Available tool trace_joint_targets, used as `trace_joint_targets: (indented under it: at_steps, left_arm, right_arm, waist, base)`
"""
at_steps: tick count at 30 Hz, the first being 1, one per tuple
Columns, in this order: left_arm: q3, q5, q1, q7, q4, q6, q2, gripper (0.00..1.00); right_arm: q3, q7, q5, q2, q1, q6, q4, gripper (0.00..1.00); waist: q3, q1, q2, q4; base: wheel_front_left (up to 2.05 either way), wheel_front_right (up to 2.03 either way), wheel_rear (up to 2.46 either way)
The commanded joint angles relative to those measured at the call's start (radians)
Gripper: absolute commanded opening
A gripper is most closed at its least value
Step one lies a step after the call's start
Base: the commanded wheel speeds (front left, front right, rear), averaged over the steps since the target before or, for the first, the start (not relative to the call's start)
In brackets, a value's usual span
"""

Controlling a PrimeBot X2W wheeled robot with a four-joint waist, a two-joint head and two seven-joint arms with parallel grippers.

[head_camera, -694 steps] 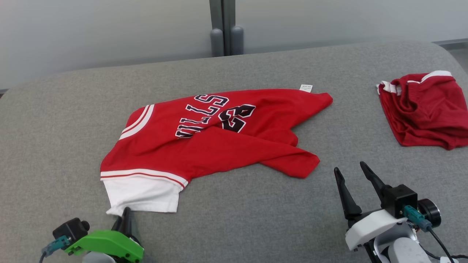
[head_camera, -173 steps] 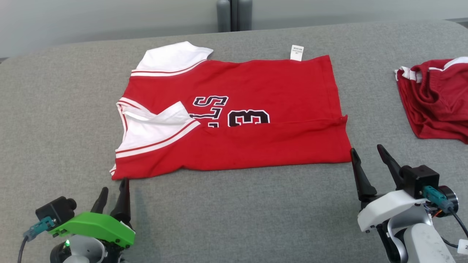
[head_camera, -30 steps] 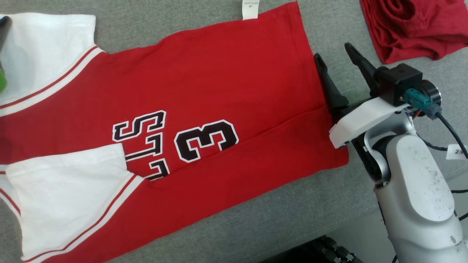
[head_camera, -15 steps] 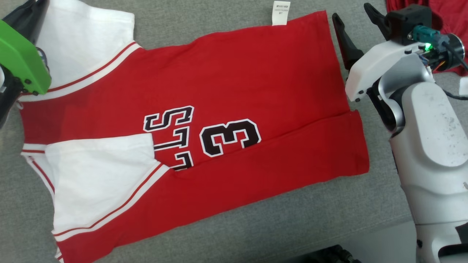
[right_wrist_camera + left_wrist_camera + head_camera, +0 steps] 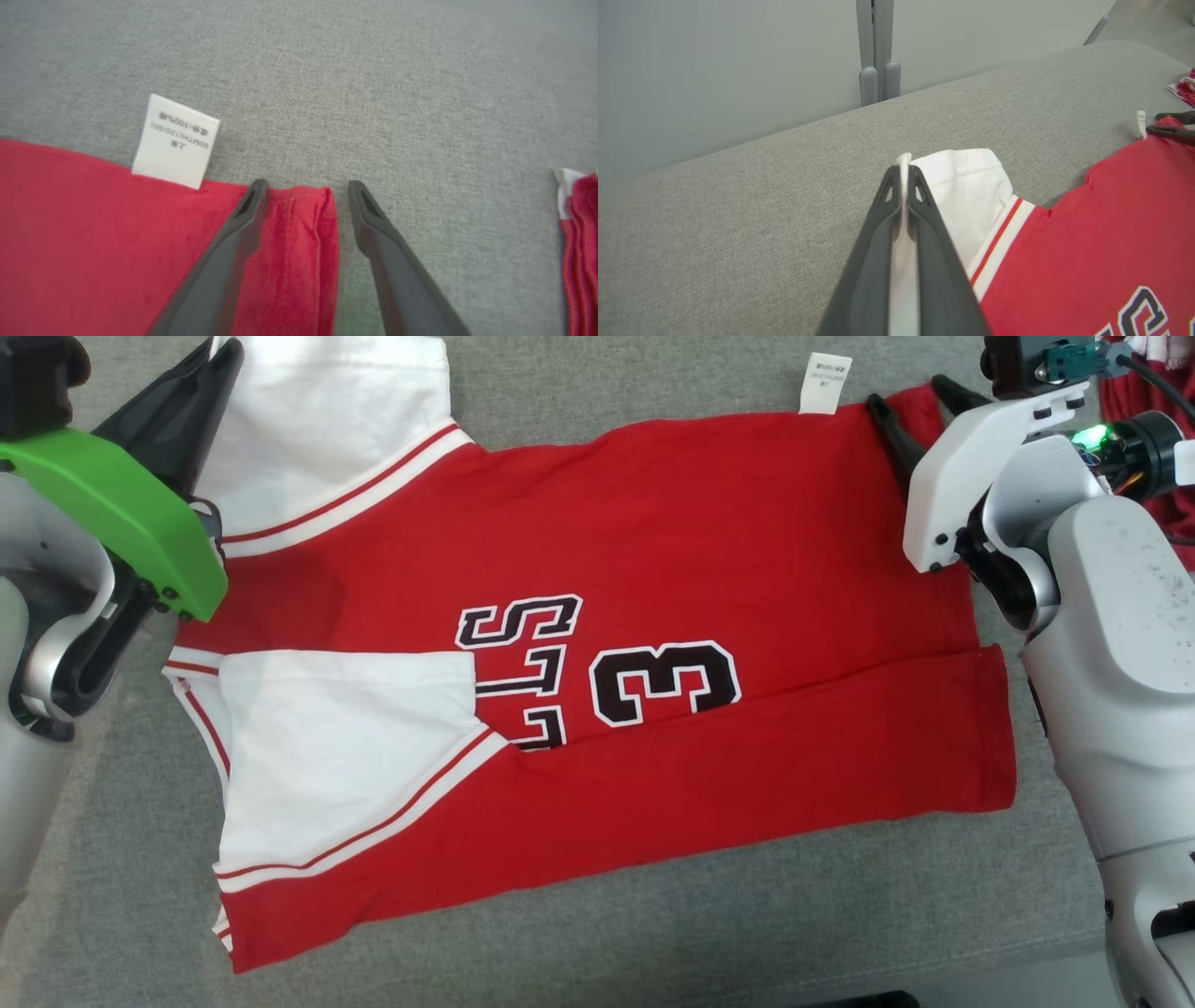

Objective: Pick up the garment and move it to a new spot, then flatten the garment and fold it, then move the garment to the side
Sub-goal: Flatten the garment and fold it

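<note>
The garment (image 5: 653, 551) is a red jersey with white sleeves and black lettering, spread on the grey padded surface (image 5: 653, 933). Its near side is folded over towards the middle. My left gripper (image 5: 219, 364) is at the far left, shut on the edge of the far white sleeve (image 5: 966, 186); in the left wrist view a strip of white cloth runs between that gripper's (image 5: 903, 175) pressed fingers. My right gripper (image 5: 906, 390) is open at the far right corner, beside the white care label (image 5: 175, 140). The red hem corner (image 5: 299, 224) lies between the right gripper's (image 5: 308, 186) fingers.
A second, crumpled red garment (image 5: 581, 242) lies to the right of the right gripper, also at the top right of the head view (image 5: 1148, 387). Behind the surface stands a pale wall with a grey post (image 5: 875, 46). The surface's front edge runs along the bottom right (image 5: 1027, 957).
The head camera has shifted. My left gripper has shut on the white sleeve. My right gripper has moved along the garment's right edge to its far corner, which now lies between its fingers.
</note>
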Motion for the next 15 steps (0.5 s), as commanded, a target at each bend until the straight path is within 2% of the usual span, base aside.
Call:
trace_joint_targets:
  at_steps: [1, 5, 15]
  left_arm:
    - [-0.002, -0.007, 0.014, -0.012, 0.002, -0.003, -0.004, 0.00]
    - [-0.010, -0.010, 0.018, -0.039, 0.014, -0.003, -0.011, 0.00]
    - [-0.025, -0.035, 0.048, -0.161, 0.073, -0.001, -0.042, 0.00]
  right_arm:
    - [0.006, 0.012, 0.015, -0.008, 0.003, -0.001, 0.017, 0.00]
    - [0.006, -0.007, 0.020, -0.020, -0.003, -0.001, 0.037, 0.00]
    - [-0.007, -0.223, -0.036, -0.012, 0.000, -0.001, 0.100, 0.00]
  waist:
    - [-0.010, 0.0000, 0.0000, 0.008]
    - [-0.025, 0.0000, 0.0000, 0.012]
    - [-0.121, 0.0000, 0.0000, 0.029]
  base:
    - [0.00, 0.00, 0.00]
    - [0.00, 0.00, 0.00]
    - [0.00, 0.00, 0.00]
